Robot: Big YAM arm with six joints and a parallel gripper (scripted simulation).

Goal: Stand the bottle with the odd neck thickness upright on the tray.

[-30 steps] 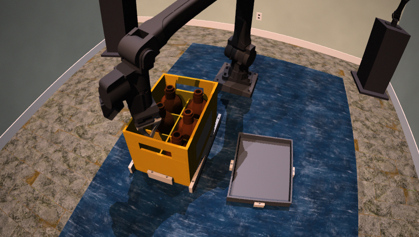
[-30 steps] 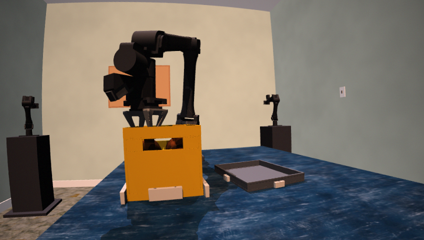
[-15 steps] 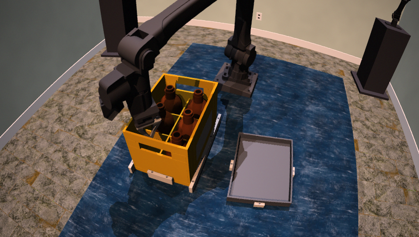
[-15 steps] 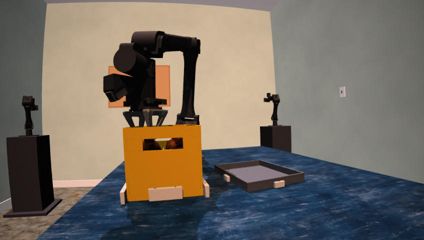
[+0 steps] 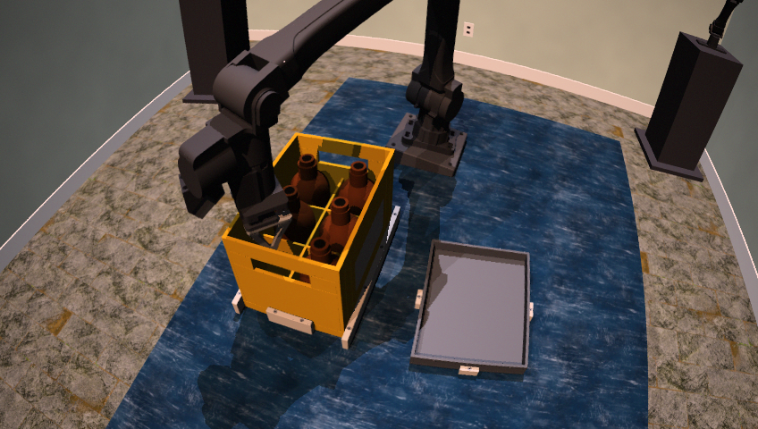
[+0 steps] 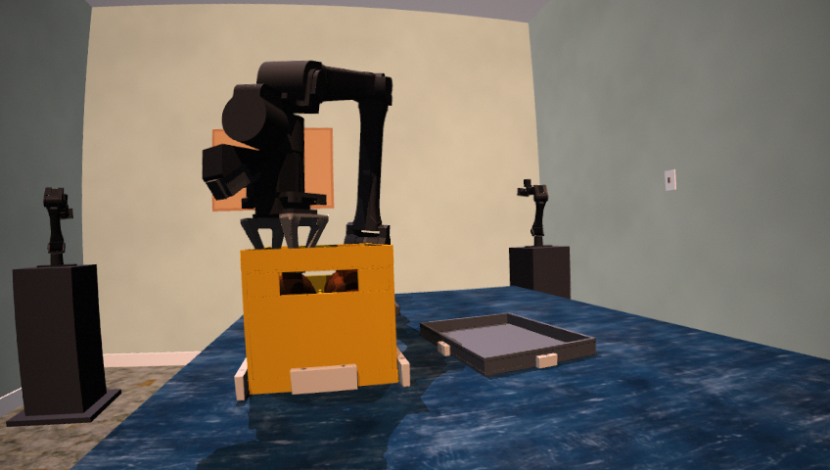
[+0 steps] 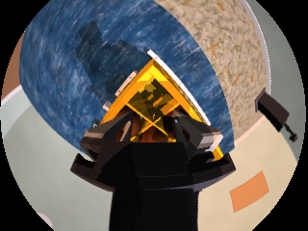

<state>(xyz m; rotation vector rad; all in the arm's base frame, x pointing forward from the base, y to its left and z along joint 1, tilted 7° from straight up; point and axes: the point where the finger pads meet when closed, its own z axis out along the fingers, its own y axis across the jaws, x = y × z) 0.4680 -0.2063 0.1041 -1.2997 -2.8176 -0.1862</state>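
Observation:
The orange crate (image 5: 314, 233) stands on the blue mat and holds five brown bottles in its yellow-divided cells. Bottles stand at back left (image 5: 307, 162), back right (image 5: 357, 171), middle right (image 5: 339, 206) and front right (image 5: 320, 248). The middle-left bottle (image 5: 291, 194) is partly hidden by my gripper (image 5: 271, 231). The gripper is open and its fingertips dip just below the crate's rim (image 6: 285, 235) on the left side, right by that bottle. In the wrist view the crossing yellow dividers show between the spread fingers. The grey tray (image 5: 473, 307) lies empty to the crate's right.
The arm's base (image 5: 428, 143) stands behind the crate. Small beige blocks (image 5: 290, 320) sit against the feet of the crate and the tray. A black pedestal (image 5: 691, 101) stands at the far right, and another (image 6: 58, 337) at the left.

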